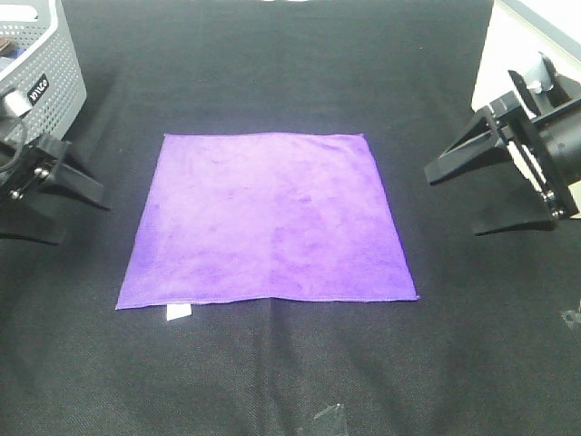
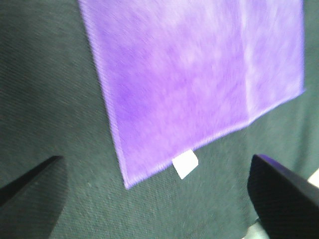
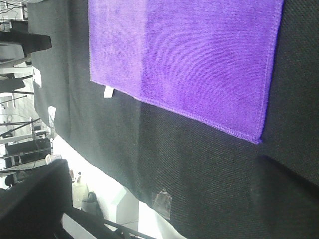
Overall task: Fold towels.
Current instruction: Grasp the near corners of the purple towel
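The purple towel (image 1: 268, 218) is spread flat in the middle of the frame on the black table cover (image 1: 272, 381). It is not yet folded, and its white tag (image 1: 178, 312) is at the lower left corner. The left gripper (image 1: 87, 225) at the left edge and the right gripper (image 1: 449, 205) at the right edge are both wide and empty, apart from the cloth. For a clean first fold, the two lower corners should probably be pinched together and carried evenly to the upper edge, so that the hems are matched.

grey basket (image 1: 56, 54) label (image 1: 38, 90) reads roughly "myco".
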